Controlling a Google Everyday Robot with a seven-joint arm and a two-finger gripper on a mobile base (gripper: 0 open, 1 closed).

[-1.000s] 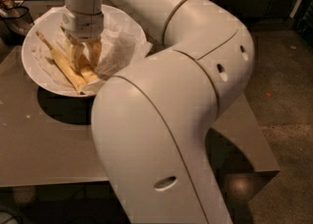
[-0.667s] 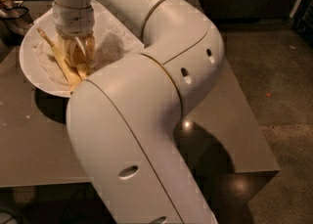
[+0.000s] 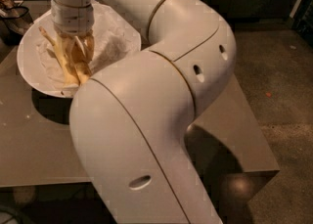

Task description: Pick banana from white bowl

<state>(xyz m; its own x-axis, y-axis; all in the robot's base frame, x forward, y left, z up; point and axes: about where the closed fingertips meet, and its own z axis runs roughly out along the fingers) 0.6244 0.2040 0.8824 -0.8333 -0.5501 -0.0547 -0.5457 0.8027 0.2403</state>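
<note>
Gripper (image 3: 78, 52) low inside white bowl (image 3: 25, 59), banana (image 3: 68, 71) at its tip

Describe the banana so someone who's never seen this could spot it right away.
On the grey table, far left, sits a wide white bowl lined with crumpled paper. Inside, directly under the gripper, lies the banana: a long yellow thing there.
</note>
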